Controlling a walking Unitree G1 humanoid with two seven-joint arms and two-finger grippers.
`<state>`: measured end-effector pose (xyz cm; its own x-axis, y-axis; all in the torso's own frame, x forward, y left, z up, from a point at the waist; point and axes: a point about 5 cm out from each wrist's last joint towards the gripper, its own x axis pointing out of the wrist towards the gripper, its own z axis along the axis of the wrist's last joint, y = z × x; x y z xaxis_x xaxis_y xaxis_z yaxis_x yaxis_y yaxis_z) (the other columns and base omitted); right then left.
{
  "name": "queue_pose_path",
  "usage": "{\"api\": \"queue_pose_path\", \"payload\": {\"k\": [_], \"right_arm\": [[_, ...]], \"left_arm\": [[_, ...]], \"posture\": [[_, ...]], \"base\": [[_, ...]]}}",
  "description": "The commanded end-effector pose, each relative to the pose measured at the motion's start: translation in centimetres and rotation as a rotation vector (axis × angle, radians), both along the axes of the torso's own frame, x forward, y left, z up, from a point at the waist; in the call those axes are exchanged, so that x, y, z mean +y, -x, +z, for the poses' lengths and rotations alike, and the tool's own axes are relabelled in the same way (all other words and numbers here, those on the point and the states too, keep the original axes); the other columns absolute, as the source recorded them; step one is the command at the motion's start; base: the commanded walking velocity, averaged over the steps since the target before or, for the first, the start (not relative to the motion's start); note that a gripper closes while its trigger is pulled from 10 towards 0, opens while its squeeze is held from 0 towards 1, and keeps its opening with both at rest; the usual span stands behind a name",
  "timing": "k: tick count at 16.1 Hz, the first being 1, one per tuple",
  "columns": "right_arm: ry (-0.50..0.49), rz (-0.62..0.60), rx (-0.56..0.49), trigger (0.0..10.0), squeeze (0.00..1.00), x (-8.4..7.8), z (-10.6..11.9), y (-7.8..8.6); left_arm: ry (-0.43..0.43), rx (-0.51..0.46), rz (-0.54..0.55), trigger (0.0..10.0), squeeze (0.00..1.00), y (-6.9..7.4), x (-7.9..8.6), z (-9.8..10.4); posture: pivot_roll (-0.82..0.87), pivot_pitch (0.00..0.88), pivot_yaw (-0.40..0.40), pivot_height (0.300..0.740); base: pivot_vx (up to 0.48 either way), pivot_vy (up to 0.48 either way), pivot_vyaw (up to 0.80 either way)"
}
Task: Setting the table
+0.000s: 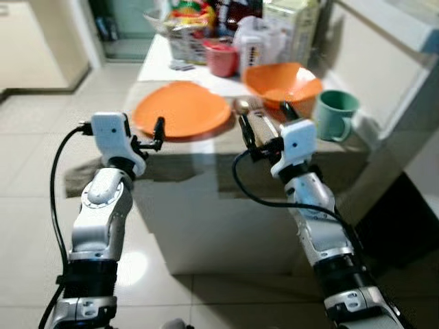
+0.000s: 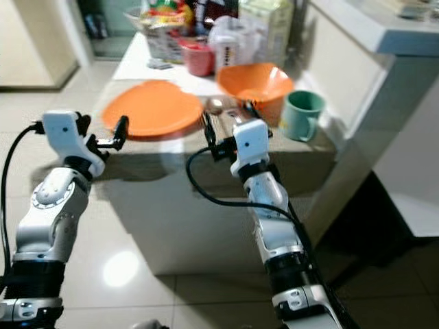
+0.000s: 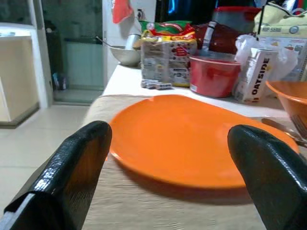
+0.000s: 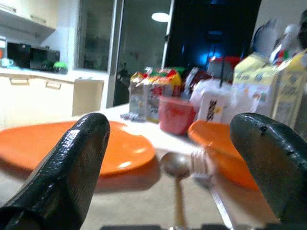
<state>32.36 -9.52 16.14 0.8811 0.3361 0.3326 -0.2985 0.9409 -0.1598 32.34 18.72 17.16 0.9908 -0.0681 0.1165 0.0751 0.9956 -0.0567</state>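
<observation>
- The bench [image 1: 206, 226] is a long white block standing on a glossy pale tiled floor [image 1: 41, 116]; a beige cloth [image 1: 185, 164] covers its near end and hangs over the edge; a pale wall with a ledge runs along the right side, and a glass door shows at the far end of the room.
- The left gripper [image 1: 156, 134] is held at the near left edge of the bench, level with the rim of the orange plate [image 1: 182, 110]; its fingers [image 3: 72, 167] are spread apart with nothing between them; in the left wrist view the plate lies just ahead of them.
- The orange plate lies flat on the cloth, left of centre, with nothing on it; behind it are a red cup [image 1: 221, 59], a basket of packets [image 1: 186, 34] and a metal bowl [image 3: 123, 53].
- A spoon [image 4: 176, 167] and a fork [image 4: 204, 165] lie side by side on the cloth between the plate and the orange bowl [image 1: 282, 82]; the fork's head is near the bowl's base; the view is blurred there.
- The right gripper [image 1: 264, 127] hovers over the near end of the cutlery; its fingers [image 4: 72, 163] stand wide apart, gripping nothing.
- The orange bowl sits right of the plate, close behind the gripper; what it holds I cannot tell; a bagged carton [image 1: 257, 41] and taller cartons [image 1: 295, 24] stand behind it.
- A green mug [image 1: 334, 115] stands upright just right of the bowl, near the bench's right edge; its inside is partly visible.
</observation>
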Motion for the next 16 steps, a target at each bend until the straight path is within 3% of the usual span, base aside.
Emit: {"api": "queue_pose_path", "payload": {"k": [1, 8, 10, 12, 14, 16], "right_arm": [[-0.002, -0.012, 0.041, 10.0, 0.0, -0.3, -0.8, 0.1], [0.006, 0.001, 0.065, 10.0, 0.0, -0.2, -1.4, 0.4], [0.011, 0.006, 0.068, 10.0, 0.0, -0.1, -1.5, 0.5], [0.011, 0.012, 0.069, 10.0, 0.0, 0.2, -1.6, 0.5], [0.013, 0.018, 0.069, 10.0, 0.0, 0.3, -1.6, 0.6], [0.014, 0.02, 0.074, 10.0, 0.0, 0.3, -1.8, 0.6]], "left_arm": [[-0.017, -0.016, -0.035, 10.0, 0.0, -0.4, -0.8, 0.8], [-0.034, -0.01, -0.068, 10.0, 0.0, -0.3, -1.3, 0.7], [-0.083, -0.02, -0.081, 10.0, 0.0, -0.3, -1.6, 0.8], [-0.17, -0.017, -0.122, 10.0, 0.0, -0.4, -2.3, 0.7], [-0.162, -0.039, -0.122, 10.0, 0.0, -0.3, -2.4, 0.8], [-0.183, 0.001, -0.153, 10.0, 0.0, -0.3, -2.8, 0.5]], "posture": [[-0.06, 0.0, 0.036, 0.727], [-0.05, 0.0, 0.034, 0.727], [-0.05, 0.0, 0.034, 0.727], [-0.05, 0.0, 0.035, 0.727], [-0.05, 0.0, 0.036, 0.727], [-0.05, 0.0, 0.036, 0.727]], "base": [[0.3, 0.375, 0.0], [0.34, 0.336, 0.0], [0.369, 0.304, 0.0], [0.433, -0.135, 0.0], [0.317, -0.351, 0.0], [0.0, 0.0, 0.0]]}}
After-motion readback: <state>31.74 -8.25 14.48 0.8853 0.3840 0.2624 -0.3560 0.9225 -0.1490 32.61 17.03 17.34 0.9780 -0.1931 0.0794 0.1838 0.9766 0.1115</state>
